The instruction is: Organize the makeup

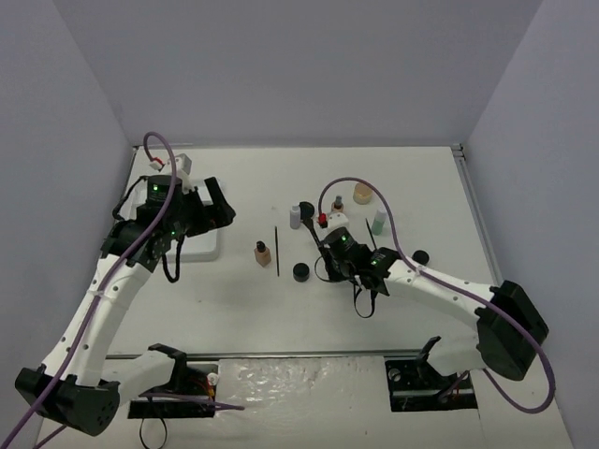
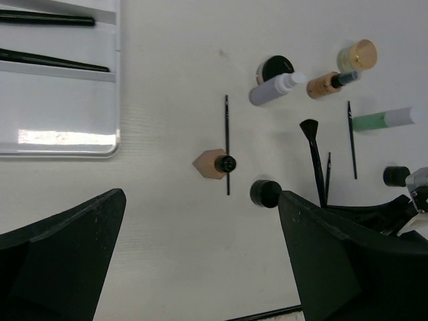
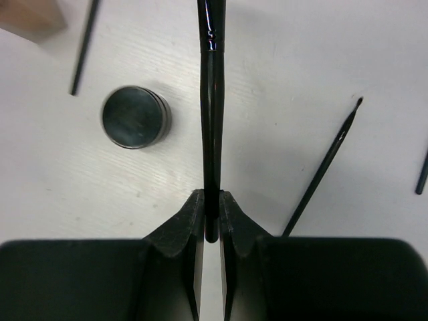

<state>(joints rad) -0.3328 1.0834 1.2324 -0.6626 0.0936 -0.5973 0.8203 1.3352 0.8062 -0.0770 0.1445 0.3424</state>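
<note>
The makeup lies spread over the white table. My right gripper (image 3: 211,200) (image 1: 328,236) is shut on the handle of a thin black brush (image 3: 211,120), which is held above the table with its flared head (image 2: 309,127) away from me. A black round pot (image 3: 136,117) sits just left of it and a thin pencil (image 3: 321,170) to the right. My left gripper (image 2: 200,200) (image 1: 211,210) hangs open and holds nothing, above the table next to the white tray (image 2: 60,144). Two black brushes (image 2: 47,20) lie in the tray's grooves. A beige bottle (image 2: 215,164) stands against another thin pencil (image 2: 227,134).
Farther back stand a grey bottle (image 1: 296,217), a black pot (image 2: 276,67), a tan compact (image 1: 361,195), a small capped bottle (image 2: 328,83) and a green-white bottle (image 1: 378,222). Another black pot (image 1: 421,256) sits beside the right arm. Grey walls close in the table.
</note>
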